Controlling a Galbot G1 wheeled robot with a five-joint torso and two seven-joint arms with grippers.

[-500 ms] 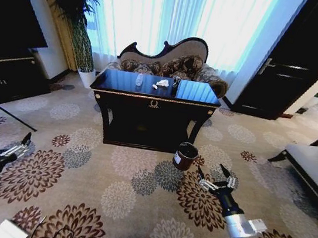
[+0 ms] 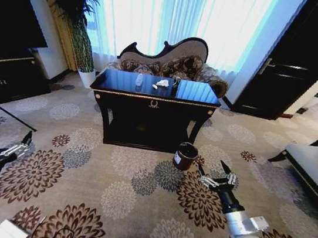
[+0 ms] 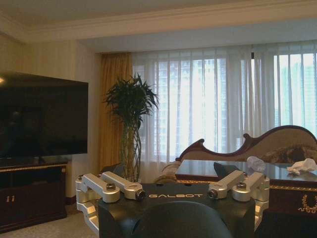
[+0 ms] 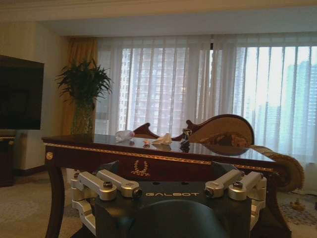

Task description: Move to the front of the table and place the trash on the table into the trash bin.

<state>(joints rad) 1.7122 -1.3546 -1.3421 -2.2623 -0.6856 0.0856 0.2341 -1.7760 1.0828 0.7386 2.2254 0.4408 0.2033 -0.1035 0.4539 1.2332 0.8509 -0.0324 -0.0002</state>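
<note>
1. Right gripper (image 2: 217,176) is held out level above table-top height, fingers spread and holding nothing; left gripper (image 2: 5,148) is doing the same on the far side, also spread and empty.
2. Just ahead of the right gripper and slightly toward the robot's left, the trash bin (image 2: 185,156) is standing upright on the carpet, near the table's front right leg. That makes the right arm much the nearer one to the bin.
3. Farther ahead of both grippers, the table (image 2: 149,103) is standing with its long side facing the robot, so the robot is judged not yet at the table's front.
4. Sitting on the tabletop, well beyond either gripper's reach, are the clear bottle (image 4: 124,135), a white paper ball (image 4: 163,140) and a small dark item (image 4: 185,134), lined up across the middle.
5. Whether more paper balls are lying there is hard to make out; the bottle's cap colour is also unclear.
</note>
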